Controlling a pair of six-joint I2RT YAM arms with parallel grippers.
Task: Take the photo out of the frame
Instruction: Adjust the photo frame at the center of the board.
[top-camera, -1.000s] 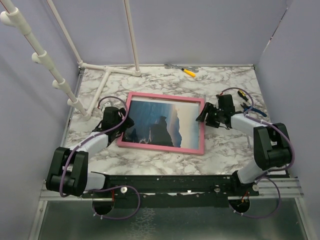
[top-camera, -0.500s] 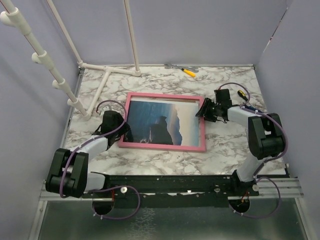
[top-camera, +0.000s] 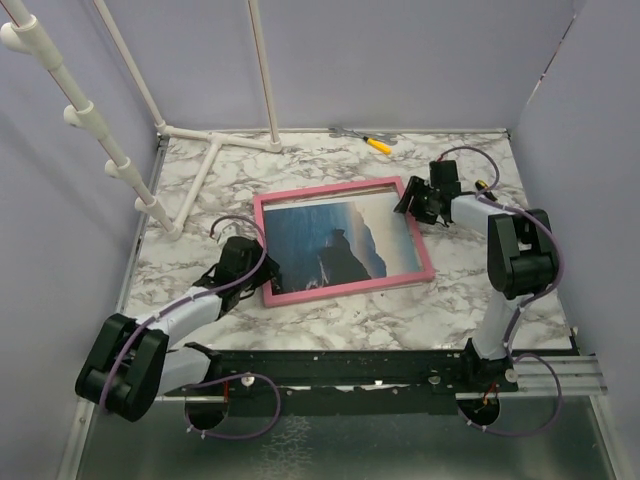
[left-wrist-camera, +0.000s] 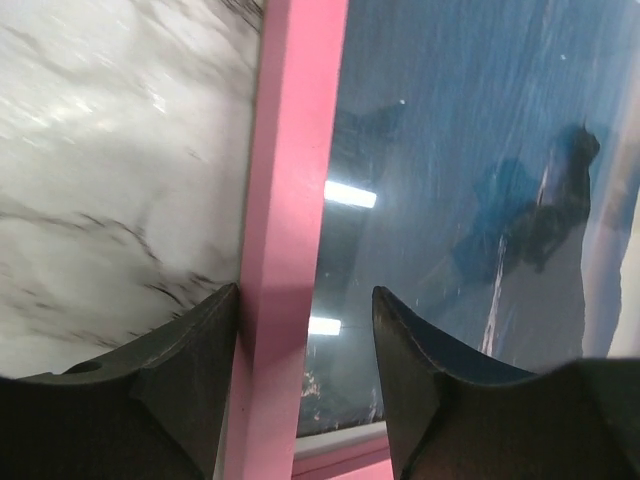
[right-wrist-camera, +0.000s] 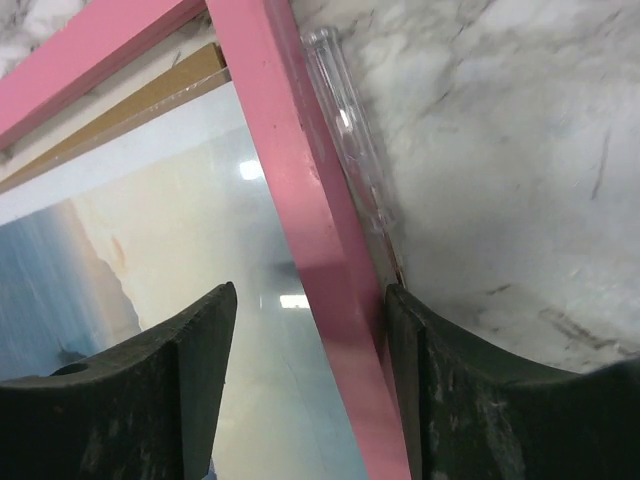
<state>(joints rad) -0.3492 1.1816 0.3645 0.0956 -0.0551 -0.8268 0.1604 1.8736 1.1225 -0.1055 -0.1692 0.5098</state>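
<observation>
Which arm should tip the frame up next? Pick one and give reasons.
Right, probably. The right claw straddles the frame border near the far corner, outer finger against the edge, where brown backing shows. The left claw straddles its side likewise; close call.

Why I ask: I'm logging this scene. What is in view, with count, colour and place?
frame: one, pink border, flat mid-table, glass up.
photo: one, blue lake and pale sky, inside the frame.
screwdrivers: two, one yellow handle, far table edge, one black-and-yellow handle, behind the right arm.
clear strip: one, transparent, against the frame's outer right edge.
pipe rack: one, white, far left corner.
table: one, grey-veined white marble, under everything.
left tool: one, black, open, straddling the frame's left rail.
right tool: one, black, open, straddling the frame's right rail near its far corner.
</observation>
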